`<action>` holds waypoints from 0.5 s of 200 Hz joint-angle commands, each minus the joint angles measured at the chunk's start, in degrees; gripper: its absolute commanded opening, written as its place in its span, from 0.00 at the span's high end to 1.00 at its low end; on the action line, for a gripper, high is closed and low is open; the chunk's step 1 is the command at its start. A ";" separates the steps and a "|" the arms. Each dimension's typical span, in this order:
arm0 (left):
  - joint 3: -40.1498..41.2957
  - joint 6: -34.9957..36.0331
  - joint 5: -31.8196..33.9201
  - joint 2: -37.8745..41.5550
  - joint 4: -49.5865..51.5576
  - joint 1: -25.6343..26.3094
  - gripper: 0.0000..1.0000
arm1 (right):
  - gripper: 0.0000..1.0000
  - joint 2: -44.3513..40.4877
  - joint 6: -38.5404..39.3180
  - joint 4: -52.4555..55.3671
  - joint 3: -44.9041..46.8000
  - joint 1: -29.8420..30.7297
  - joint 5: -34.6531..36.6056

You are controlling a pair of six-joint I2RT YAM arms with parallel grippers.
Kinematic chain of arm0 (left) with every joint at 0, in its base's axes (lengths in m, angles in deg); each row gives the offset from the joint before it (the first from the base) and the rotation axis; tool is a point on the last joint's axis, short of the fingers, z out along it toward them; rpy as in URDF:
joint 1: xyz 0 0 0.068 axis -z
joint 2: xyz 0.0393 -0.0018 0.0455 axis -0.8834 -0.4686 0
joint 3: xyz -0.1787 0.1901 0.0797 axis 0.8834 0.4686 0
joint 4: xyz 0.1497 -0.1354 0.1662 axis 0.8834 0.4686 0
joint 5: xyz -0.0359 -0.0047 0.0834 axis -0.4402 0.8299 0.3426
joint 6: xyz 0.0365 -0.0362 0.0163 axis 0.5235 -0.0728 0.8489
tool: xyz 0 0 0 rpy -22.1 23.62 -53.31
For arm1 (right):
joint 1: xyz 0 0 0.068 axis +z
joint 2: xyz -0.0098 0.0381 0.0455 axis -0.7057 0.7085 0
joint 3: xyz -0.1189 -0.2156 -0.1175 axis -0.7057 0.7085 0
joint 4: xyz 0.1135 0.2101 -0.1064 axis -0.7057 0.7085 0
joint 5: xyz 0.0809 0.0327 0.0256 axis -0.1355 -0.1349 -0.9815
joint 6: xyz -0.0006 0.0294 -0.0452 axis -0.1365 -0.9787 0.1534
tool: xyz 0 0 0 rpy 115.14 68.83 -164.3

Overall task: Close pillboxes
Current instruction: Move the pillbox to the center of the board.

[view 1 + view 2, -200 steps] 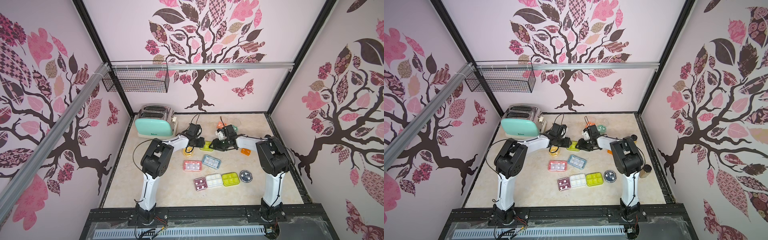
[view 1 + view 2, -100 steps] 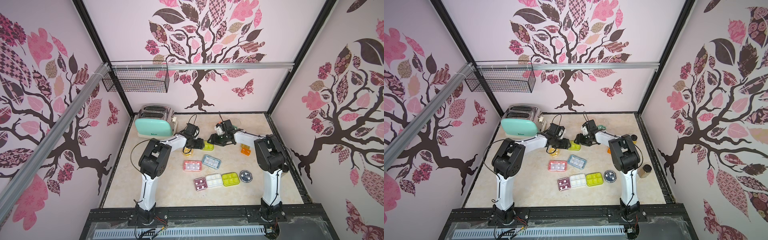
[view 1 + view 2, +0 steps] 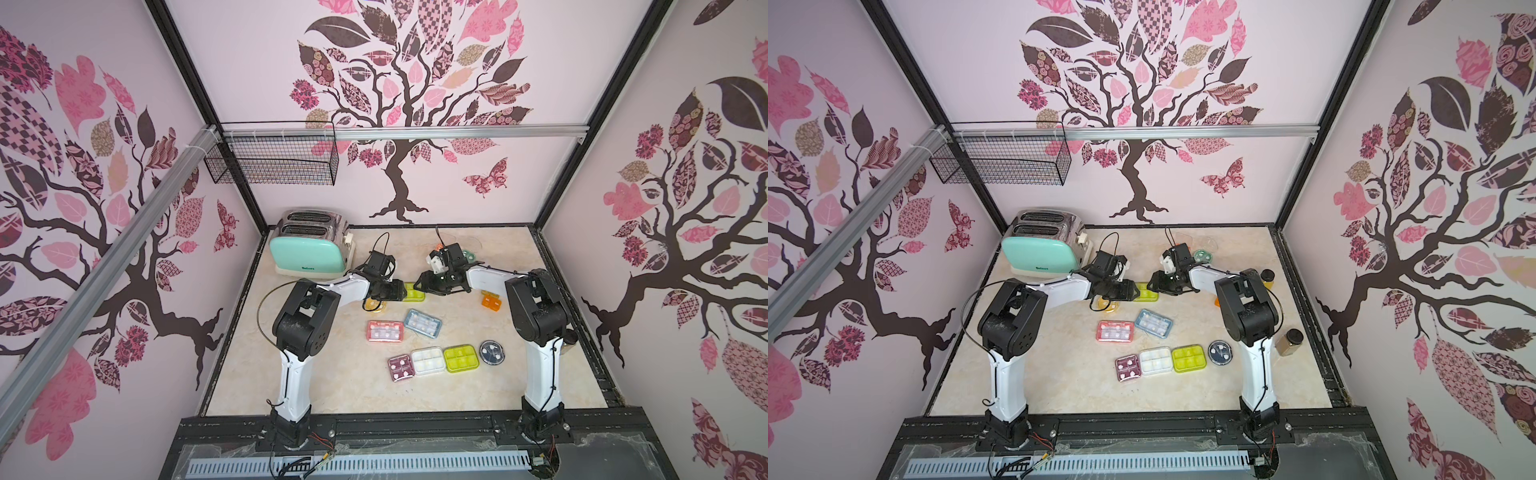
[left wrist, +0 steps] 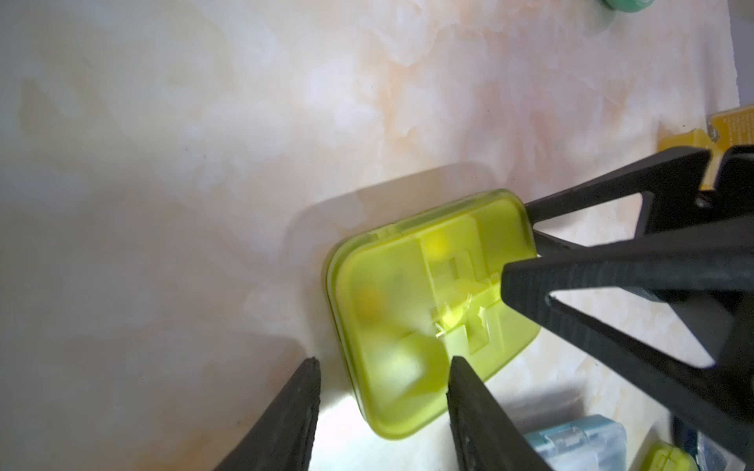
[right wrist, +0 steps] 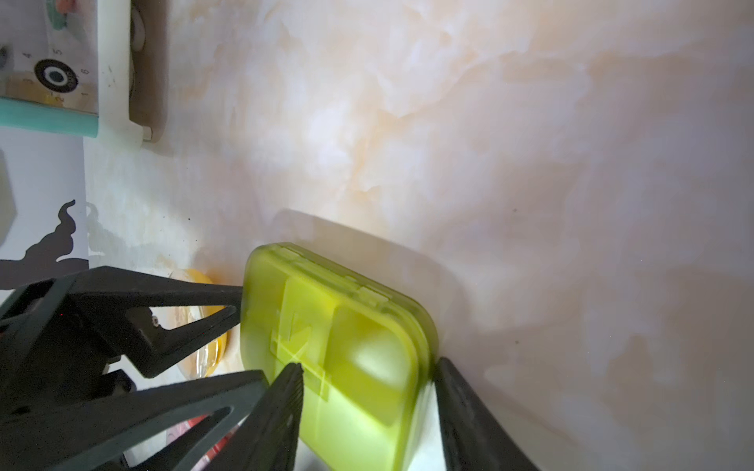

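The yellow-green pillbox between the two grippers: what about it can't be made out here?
- Lid clicked shut or not: the yellow-green pillbox is partly hidden by gripper fingers in both wrist views.
- Its pills: only pale blobs through the lid.
- Its ends in both top views: hidden under the left gripper and right gripper.
- The round yellow pillbox beside it: mostly under the left arm.

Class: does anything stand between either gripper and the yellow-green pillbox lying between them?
Nothing visible does. The left gripper and the right gripper, jaws apart, each sit at one end of the pillbox.
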 commanded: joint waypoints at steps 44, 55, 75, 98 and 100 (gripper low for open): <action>4.24 1.54 5.04 6.09 4.29 0.11 0.43 | 0.45 -4.31 -2.50 -0.99 5.40 3.46 -1.04; 4.02 1.84 5.60 7.35 4.84 0.11 0.43 | 0.43 -5.16 -2.29 -0.73 5.45 3.45 -0.37; 4.05 2.12 6.61 10.19 6.14 0.28 0.42 | 0.40 -7.03 -1.43 0.86 4.94 3.45 1.31; 4.97 2.49 9.07 14.77 8.09 1.52 0.41 | 0.37 -9.76 -0.62 2.77 4.33 3.13 3.14; 5.08 2.51 9.52 15.20 8.30 1.67 0.41 | 0.36 -10.05 -0.62 2.99 4.30 3.11 3.23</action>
